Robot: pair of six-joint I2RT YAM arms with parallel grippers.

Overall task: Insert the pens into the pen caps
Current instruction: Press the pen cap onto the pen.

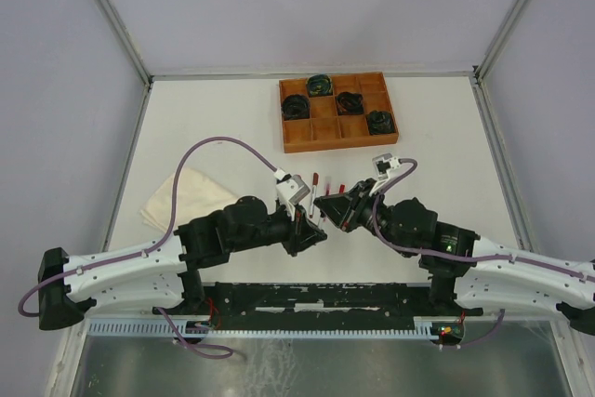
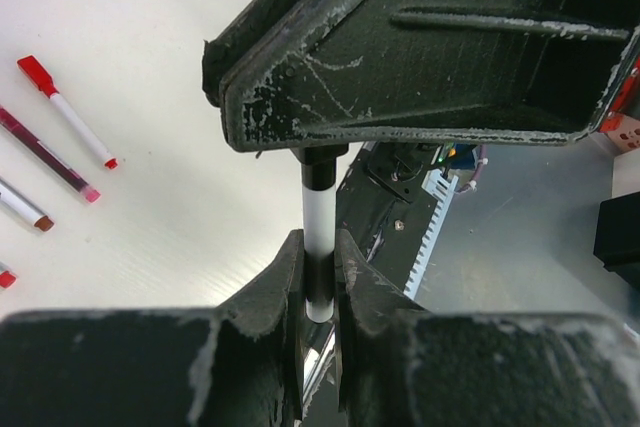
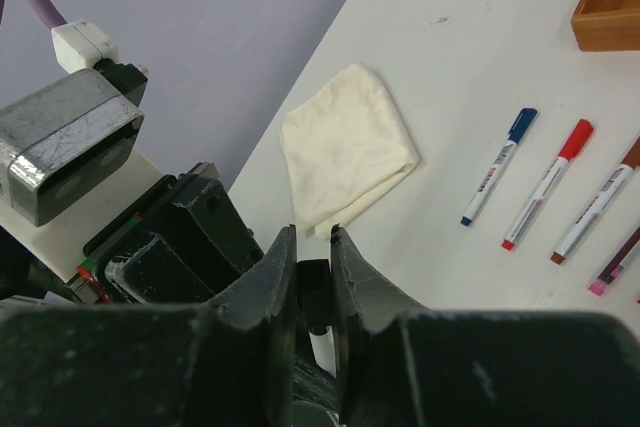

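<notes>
Two arms meet above the near middle of the table (image 1: 446, 127). The left claw (image 2: 318, 247) is clamped tight on the white barrel of a pen (image 2: 317, 212), gripping it low, near a black band. The right claw (image 3: 311, 237) is closed on a short dark piece, judged to be a black cap (image 3: 313, 282), with a bit of white barrel showing just under it. In the left wrist view, the pen's long axis runs straight from the left claw's fingers up into the underside of the right claw, so pen and cap lie on one line and the two claws face each other along it. The pen's dark upper end meets the right claw. Whether it is fully seated in the cap cannot be told. The step in hand is judged to be the joining itself, and what remains is a push along that axis, with any sideways tilt likely to jam the tip against the cap's rim. Other pens, among them a blue-capped pen (image 3: 497, 167) and a red-capped pen (image 3: 548, 185), lie flat on the table well apart from the claws. A folded cloth (image 3: 345, 147) lies to the left and a wooden tray (image 1: 335, 144) at the far side.
</notes>
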